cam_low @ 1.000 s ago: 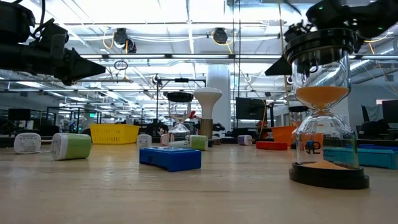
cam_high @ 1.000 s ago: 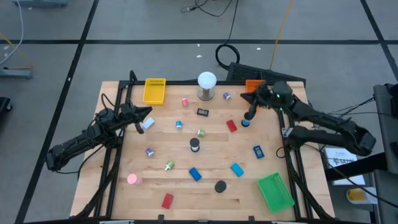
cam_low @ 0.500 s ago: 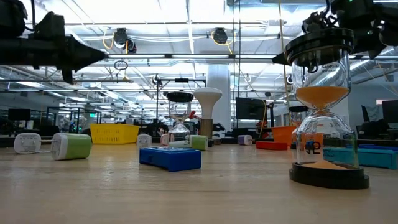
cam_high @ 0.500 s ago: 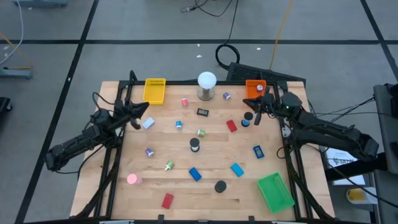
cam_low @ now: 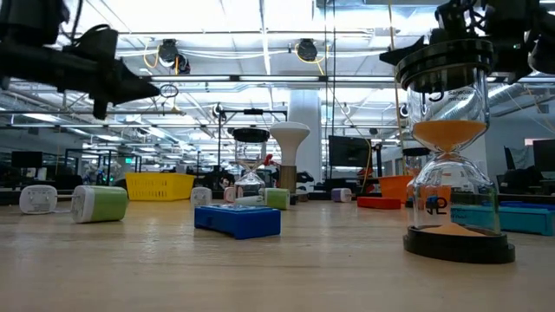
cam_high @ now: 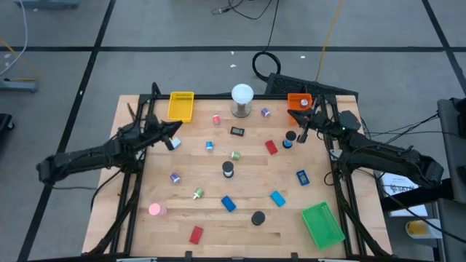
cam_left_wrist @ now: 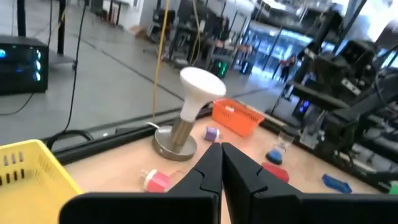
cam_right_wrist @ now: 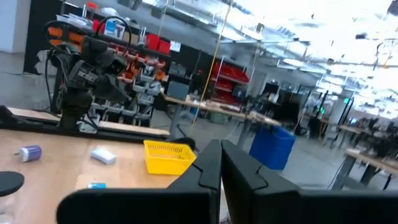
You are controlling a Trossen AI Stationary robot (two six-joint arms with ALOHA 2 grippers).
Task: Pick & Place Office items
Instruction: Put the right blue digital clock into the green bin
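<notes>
Grey floor tiles surround a wooden bench [cam_high: 247, 218] where the office items [cam_high: 228, 169] lie scattered singly, well apart from one another, which leaves room to approach each in turn. Taking the white lamp [cam_high: 242, 94] at the far edge as landmark: a yellow tray [cam_high: 180, 105] sits to its left, an orange tray [cam_high: 298, 101] to its right, and a green tray [cam_high: 322, 223] lies at the near right corner, likely as sorting targets. Only one of the items appears to be in a tray yet, the orange one. The left end effector [cam_high: 173, 130] hovers near the yellow tray, clenched and empty, just above a pale block [cam_high: 173, 144]. The right end effector [cam_high: 306, 122] hangs beside the orange tray, likewise clenched with nothing in it, near a small hourglass [cam_high: 290, 137].
</notes>
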